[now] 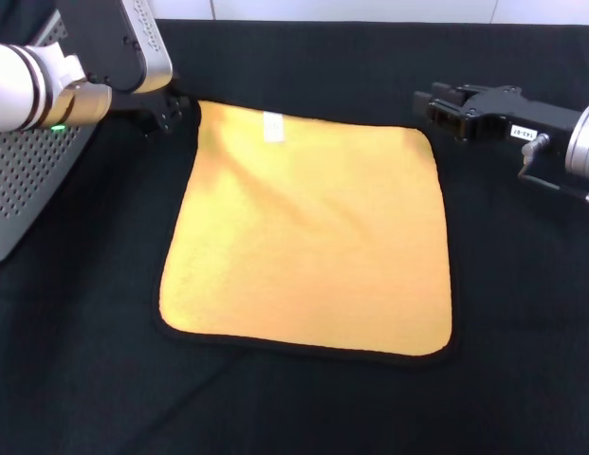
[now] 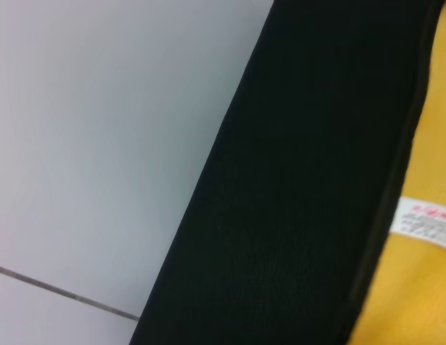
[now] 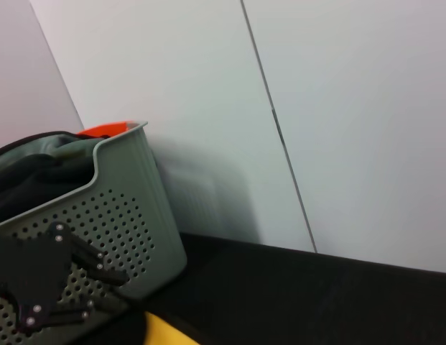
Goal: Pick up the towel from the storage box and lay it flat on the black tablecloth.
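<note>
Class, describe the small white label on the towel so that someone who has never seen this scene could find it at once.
Start with the black tablecloth covering the work surface; on it lies a square yellow-orange towel with black edge trim, spread flat. Follow the towel's far edge, the one away from the robot: the small white label sits just inside it, nearer the left gripper. It is the only white patch on the towel.

Count: one towel [image 1: 308,232], one label [image 1: 273,125] on it, one tablecloth [image 1: 522,313], one box [image 1: 24,180], two grippers: left [image 1: 169,112], right [image 1: 441,106].
</note>
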Tool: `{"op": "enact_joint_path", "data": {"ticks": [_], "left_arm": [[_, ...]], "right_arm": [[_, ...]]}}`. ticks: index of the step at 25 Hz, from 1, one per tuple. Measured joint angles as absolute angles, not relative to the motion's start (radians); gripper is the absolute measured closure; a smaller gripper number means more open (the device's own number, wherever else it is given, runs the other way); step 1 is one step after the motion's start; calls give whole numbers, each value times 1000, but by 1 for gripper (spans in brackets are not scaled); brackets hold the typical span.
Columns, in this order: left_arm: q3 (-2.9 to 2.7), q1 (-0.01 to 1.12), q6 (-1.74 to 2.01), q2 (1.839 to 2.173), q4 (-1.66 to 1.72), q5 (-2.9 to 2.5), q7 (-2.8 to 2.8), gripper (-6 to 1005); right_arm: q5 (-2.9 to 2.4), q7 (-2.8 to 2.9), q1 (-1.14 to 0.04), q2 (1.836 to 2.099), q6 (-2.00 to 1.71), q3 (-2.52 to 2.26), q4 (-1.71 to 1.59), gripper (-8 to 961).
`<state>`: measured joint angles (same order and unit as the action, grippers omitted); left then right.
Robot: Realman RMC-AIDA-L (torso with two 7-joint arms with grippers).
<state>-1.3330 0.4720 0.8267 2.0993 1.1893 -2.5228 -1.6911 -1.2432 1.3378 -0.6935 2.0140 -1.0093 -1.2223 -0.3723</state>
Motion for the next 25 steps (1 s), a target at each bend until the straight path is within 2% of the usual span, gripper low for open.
{"op": "enact_joint_path", "data": {"ticks": [3,6,9,11,13,17,20,22,25], "left_arm": [[-1333,471,827,2099,1190,-2523,-1698,883],[-1334,471,830,2099,1196,-2519,-1705,807],[-1334,464,851,2098,1226,-2494,-1714,576],[-1333,454,891,2098,1266,-2449,-1719,576],[-1323,439,961,2096,1325,-2363,-1719,575],[-1263,400,1151,2092,1432,-2152,-1708,575],[-1170,380,1355,2091,1455,-1968,-1662,575],[-1080,373,1520,2091,1423,-1852,-1610,575],[-930,376,1756,2072,1291,-1736,-1528,575]], "right_arm": [[-1240,1334,-689,2014,-1010,-1215,-374,764],[-1239,1334,-669,2013,-1014,-1207,-391,556],[-1239,1337,-642,2014,-1020,-1207,-425,434],[-1239,1338,-619,2012,-1043,-1207,-450,353],[-1239,1330,-595,2003,-1100,-1207,-469,352],[-1245,1281,-557,1968,-1298,-1208,-477,351],[-1254,1245,-534,1955,-1433,-1215,-477,350],[-1273,1218,-521,1953,-1526,-1218,-481,349],[-1344,1191,-508,1980,-1622,-1219,-516,348]]}}
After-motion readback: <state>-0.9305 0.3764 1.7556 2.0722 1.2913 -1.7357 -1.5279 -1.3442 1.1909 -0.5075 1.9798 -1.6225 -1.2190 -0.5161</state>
